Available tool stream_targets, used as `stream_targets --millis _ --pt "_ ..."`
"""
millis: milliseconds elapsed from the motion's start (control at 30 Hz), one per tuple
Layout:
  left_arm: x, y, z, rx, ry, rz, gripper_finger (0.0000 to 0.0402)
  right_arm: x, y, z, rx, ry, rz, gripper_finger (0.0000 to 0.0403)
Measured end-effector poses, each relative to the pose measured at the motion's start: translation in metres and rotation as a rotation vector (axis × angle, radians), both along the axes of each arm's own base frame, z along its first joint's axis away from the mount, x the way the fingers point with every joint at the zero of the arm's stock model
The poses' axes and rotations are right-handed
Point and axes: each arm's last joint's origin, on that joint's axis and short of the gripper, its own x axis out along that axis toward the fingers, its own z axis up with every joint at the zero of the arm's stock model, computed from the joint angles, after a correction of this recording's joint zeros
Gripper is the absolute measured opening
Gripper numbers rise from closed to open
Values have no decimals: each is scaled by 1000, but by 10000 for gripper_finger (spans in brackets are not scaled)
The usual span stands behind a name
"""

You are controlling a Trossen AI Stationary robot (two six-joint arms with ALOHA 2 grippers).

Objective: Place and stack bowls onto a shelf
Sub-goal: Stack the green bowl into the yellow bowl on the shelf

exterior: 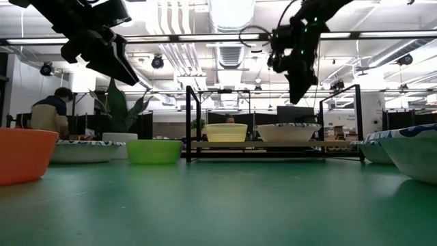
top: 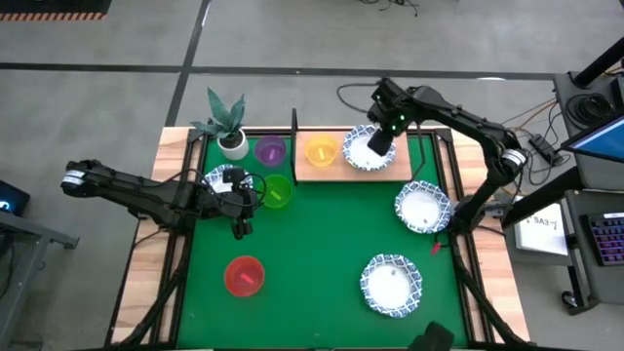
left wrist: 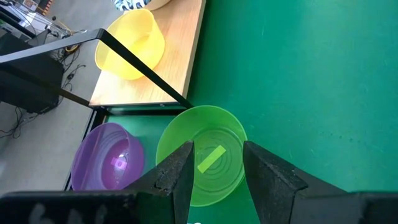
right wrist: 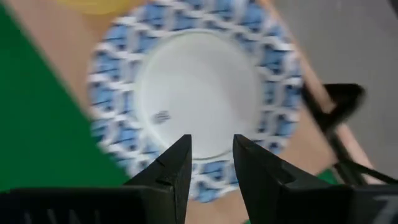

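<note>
Left hand (top: pixel 240 207) hovers open and empty above the green bowl (top: pixel 277 190); one red bowl (top: pixel 244 276) at 7 o'clock, one purple (top: pixel 269 150). The shelf (top: pixel 310 168) at 12 o'clock carries one yellow bowl (top: pixel 321 150) and one patterned bowl (top: pixel 369 149), right hand (top: pixel 382 142) open and empty above. Three more patterned bowls lie on the desk (top: pixel 322 244).

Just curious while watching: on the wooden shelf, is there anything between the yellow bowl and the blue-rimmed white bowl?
No. In the high view, only bare wood of the shelf separates the yellow bowl from the white bowl; the low view shows a gap too.
</note>
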Motion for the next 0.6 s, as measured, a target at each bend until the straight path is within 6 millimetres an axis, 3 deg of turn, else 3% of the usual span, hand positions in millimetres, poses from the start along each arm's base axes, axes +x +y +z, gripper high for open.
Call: stream_targets --millis 167,333,600 --pt "1 0 1 -3 -17 0 120 12 49 6 -68 -119 93 108" --pt "5 -1 4 -9 -58 0 120 18 107 -1 -139 -323 222 100" --pt "8 -2 6 -132 -141 50 120 9 179 -16 -195 -510 381 82"
